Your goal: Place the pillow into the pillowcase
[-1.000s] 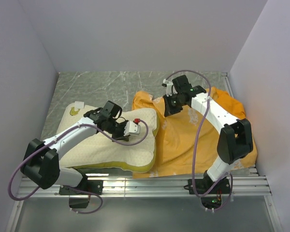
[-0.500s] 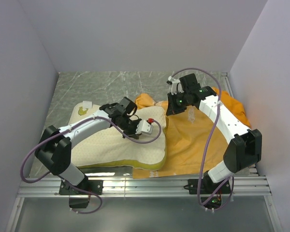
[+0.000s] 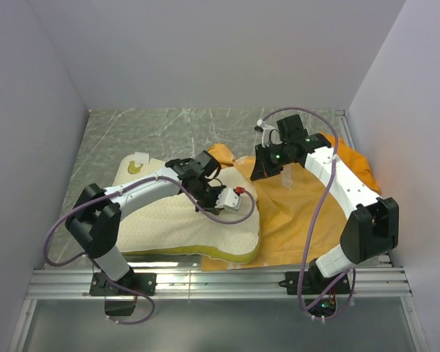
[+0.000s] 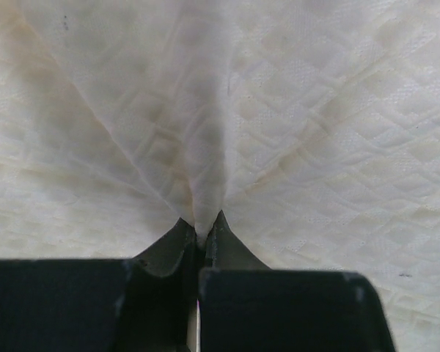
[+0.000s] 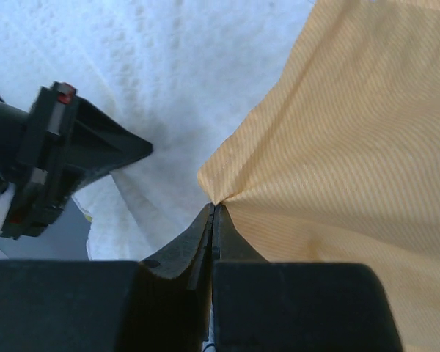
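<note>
The cream quilted pillow [image 3: 176,220] lies on the left half of the table, with its right end against the orange pillowcase [image 3: 301,213]. My left gripper [image 3: 233,205] is shut on a pinched fold of the pillow's cover near that right end. In the left wrist view a ridge of pillow [image 4: 315,110] fabric runs into the left gripper [image 4: 202,224]. My right gripper [image 3: 259,174] is shut on the pillowcase's left edge and holds it raised. In the right wrist view the right gripper [image 5: 213,207] pinches a corner of the pillowcase [image 5: 337,147] over the pillow [image 5: 169,66].
The grey marbled tabletop [image 3: 147,132] is bounded by white walls at the left, back and right. Aluminium rails [image 3: 227,282] run along the near edge by both arm bases. Purple cables [image 3: 66,235] loop off both arms. The left arm's wrist [image 5: 51,154] shows in the right wrist view.
My left gripper has dragged the pillow to the right, so its right end now meets the pillowcase's raised edge. The right gripper has risen slightly, still holding the orange fabric.
</note>
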